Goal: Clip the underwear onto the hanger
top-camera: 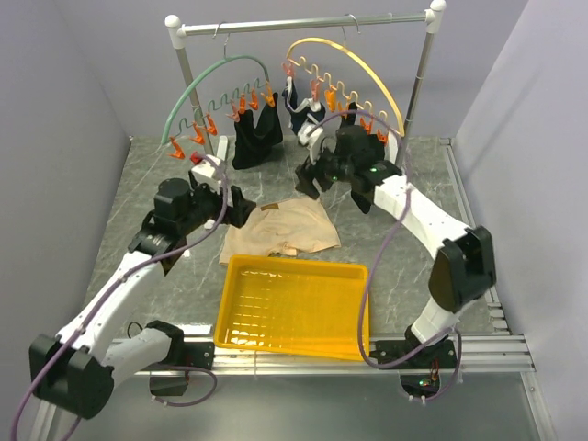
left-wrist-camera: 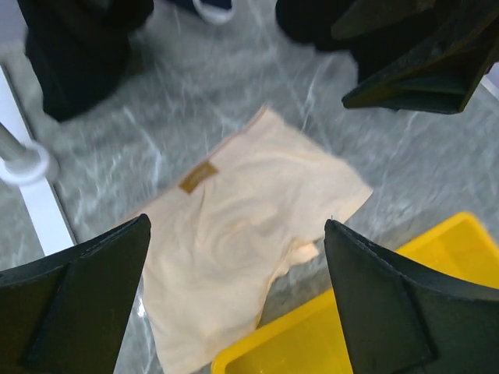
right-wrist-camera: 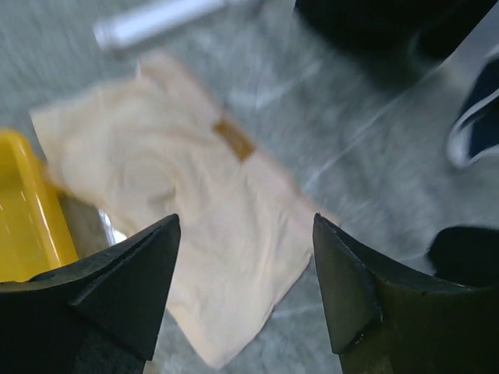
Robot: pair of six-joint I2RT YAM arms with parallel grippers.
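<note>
The beige underwear (top-camera: 280, 228) lies flat on the grey table, just behind the yellow tray. It also shows in the left wrist view (left-wrist-camera: 242, 234) and the right wrist view (right-wrist-camera: 195, 195). The green arc hanger (top-camera: 197, 87) hangs on the rack at the back left, with a row of orange clips (top-camera: 230, 110) under it. My left gripper (top-camera: 241, 207) is open and empty, above the cloth's left side (left-wrist-camera: 237, 222). My right gripper (top-camera: 308, 179) is open and empty, above the cloth's far right side (right-wrist-camera: 245, 218). Neither touches the cloth.
A yellow tray (top-camera: 294, 303) stands at the near edge, touching the cloth. A black garment (top-camera: 255, 133) hangs from the green hanger. A yellow arc hanger (top-camera: 367, 69) holds a navy brief (top-camera: 303, 119) and dark garments. White rack posts (top-camera: 188, 69) stand behind.
</note>
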